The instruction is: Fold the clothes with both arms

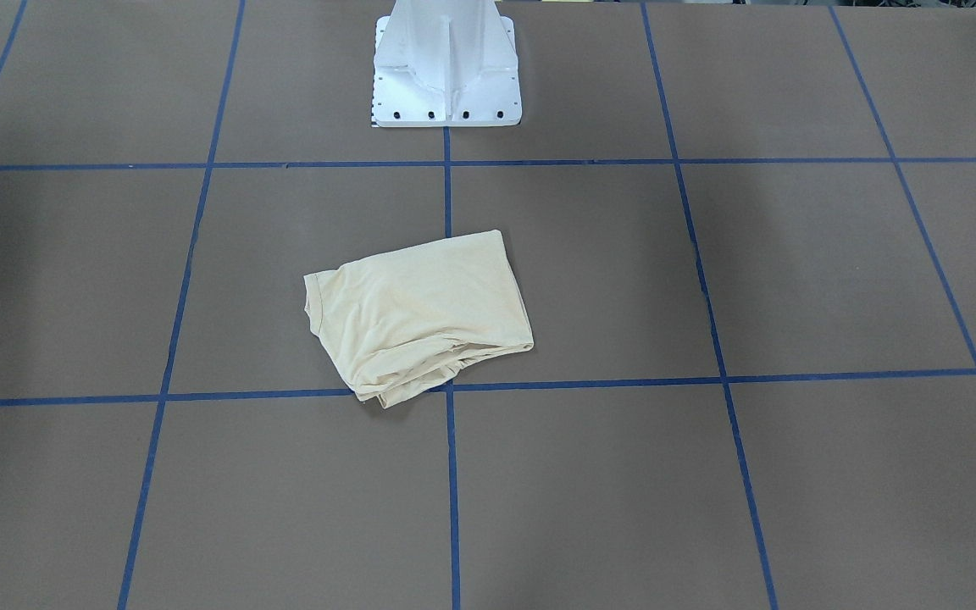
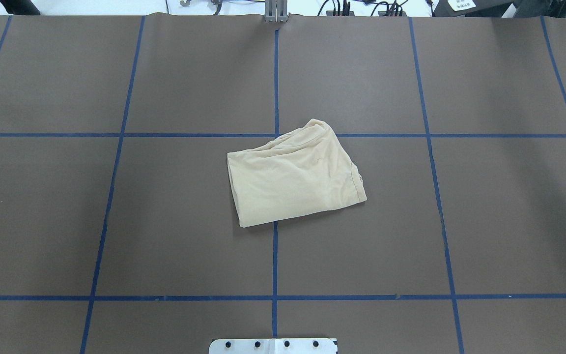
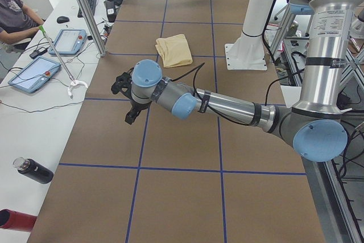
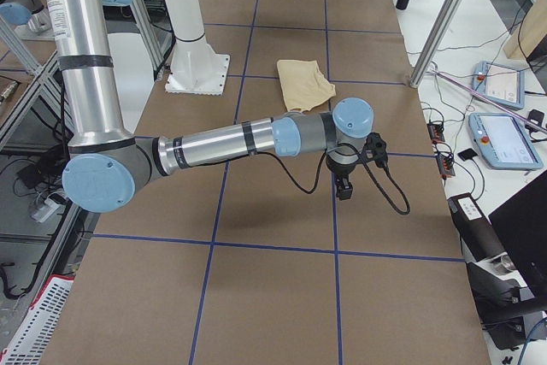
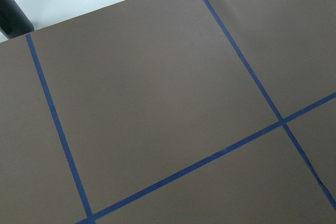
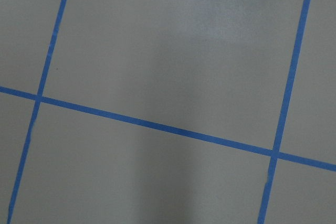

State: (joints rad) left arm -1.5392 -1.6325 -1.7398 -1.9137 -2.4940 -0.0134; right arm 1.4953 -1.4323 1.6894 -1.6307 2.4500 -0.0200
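Observation:
The pale cream-yellow T-shirt [image 1: 420, 313] lies folded into a compact, slightly wrinkled bundle at the middle of the brown table [image 2: 165, 221], on a crossing of blue tape lines. It also shows in the overhead view [image 2: 295, 174] and both side views [image 3: 174, 49] [image 4: 304, 83]. No print shows. My left gripper [image 3: 129, 115] hangs over the table well away from the shirt; it is open. My right gripper [image 4: 344, 187] hangs likewise on the opposite side; it is open too. The right wrist view shows only bare table and tape.
The white pedestal base [image 1: 446, 68] stands at the robot's edge of the table. A side bench holds control tablets [image 3: 68, 41], a black bottle [image 3: 34, 170] and a seated operator [image 3: 14, 15]. A metal post [image 3: 85, 9] stands at the table's edge.

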